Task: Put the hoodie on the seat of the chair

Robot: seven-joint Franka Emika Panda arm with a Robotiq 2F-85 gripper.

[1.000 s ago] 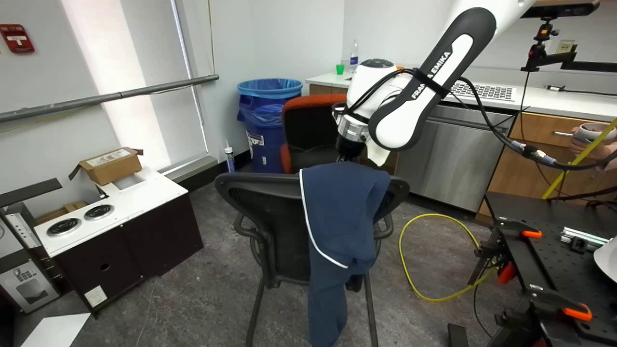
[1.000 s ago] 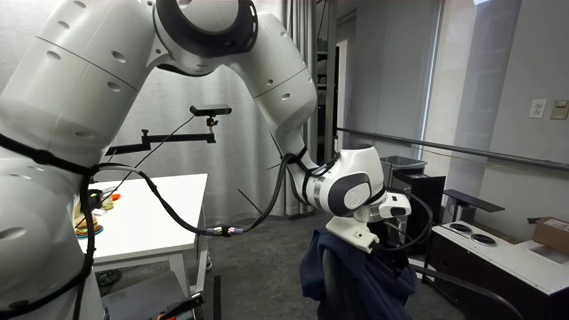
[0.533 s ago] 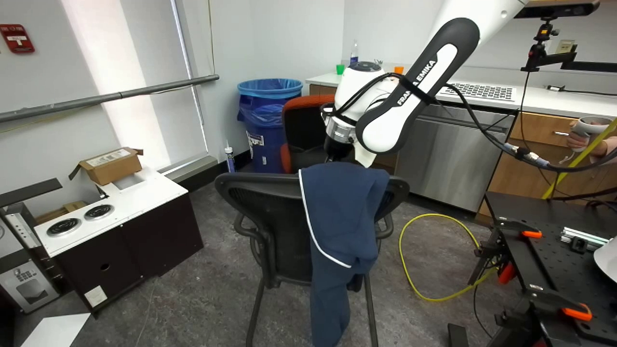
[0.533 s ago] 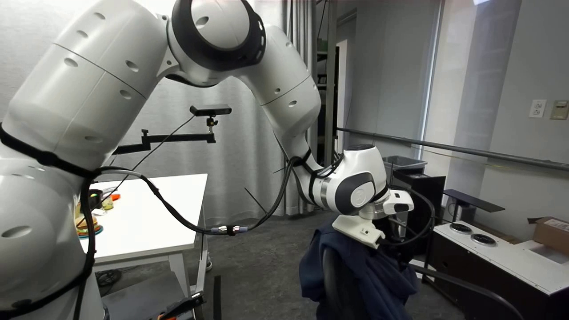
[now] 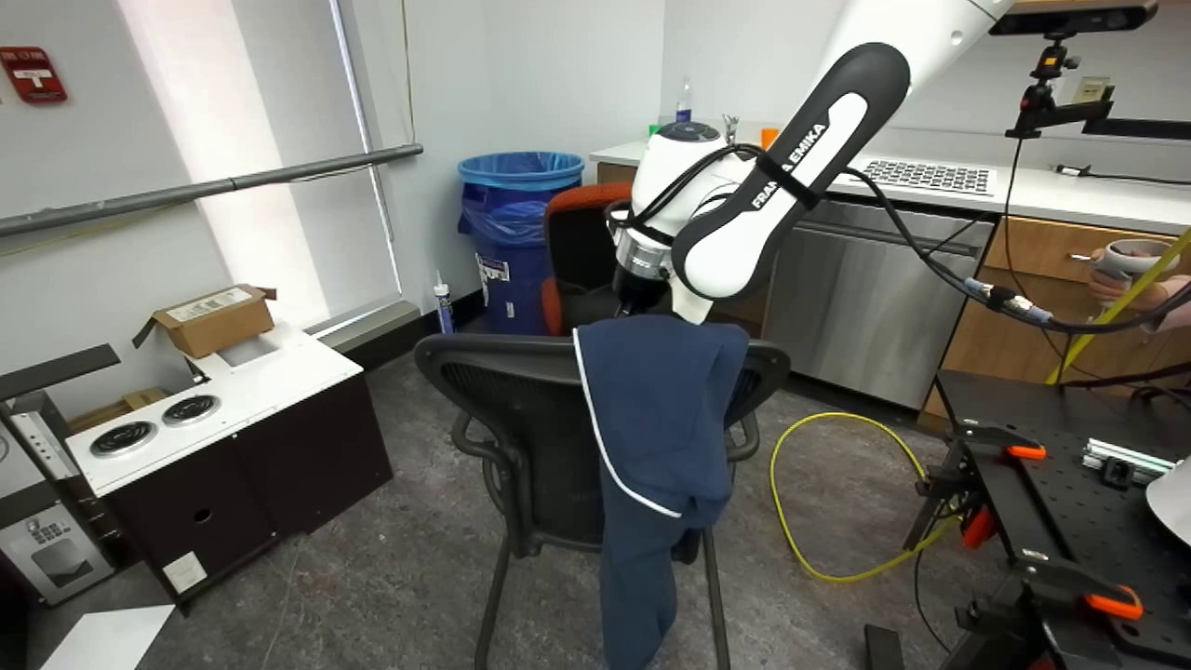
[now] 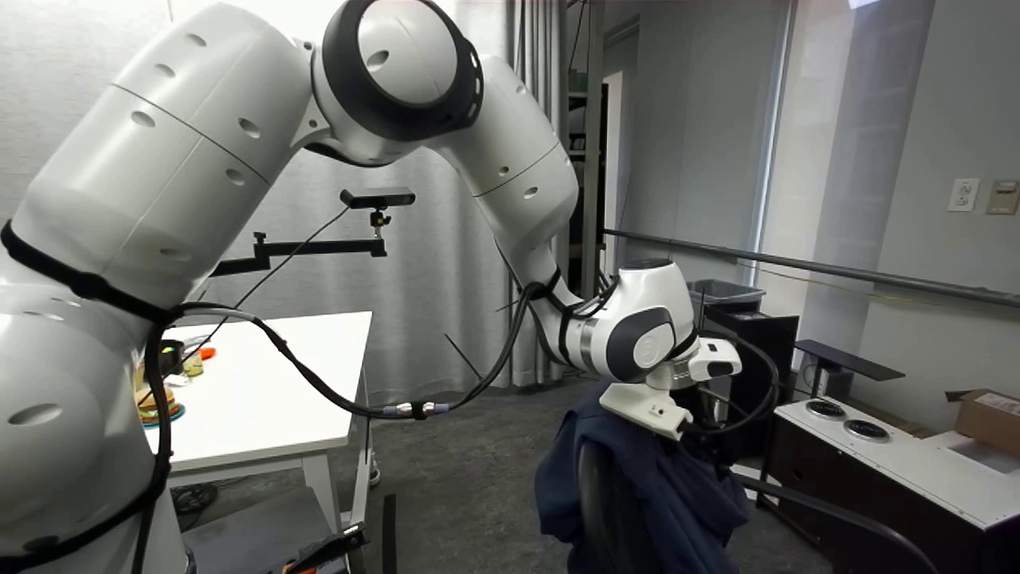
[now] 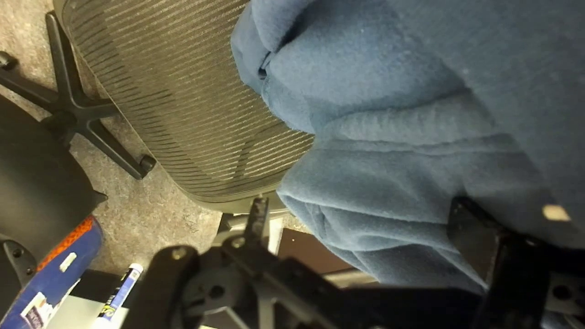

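Can see the hoodie (image 5: 651,409) slung over the top edge of the chair (image 5: 521,419), nearer one upper corner of the backrest (image 5: 554,447) than the other. Hanging down the rear of the backrest, white-edged on one side, and on past its lower edge. In the wrist view, bunched in folds on the seat side too, hiding part of the seat (image 7: 183,105); cannot tell whether resting on it or hanging above it.

Can make out the gripper (image 7: 359,201) spread wide there, with one of its fingers (image 7: 473,240) over the hoodie and the opposite one just outside the hoodie's edge. Cannot tell whether touching the fabric.

In both exterior views, can follow the arm (image 6: 514,151) down to the seat side of the backrest, close to the hoodie's upper fold. Can also spot a bin (image 5: 512,270) beyond the chair, partly behind a second chair (image 5: 591,251), and a box (image 5: 219,321) at the far edge of a stove (image 5: 270,372).
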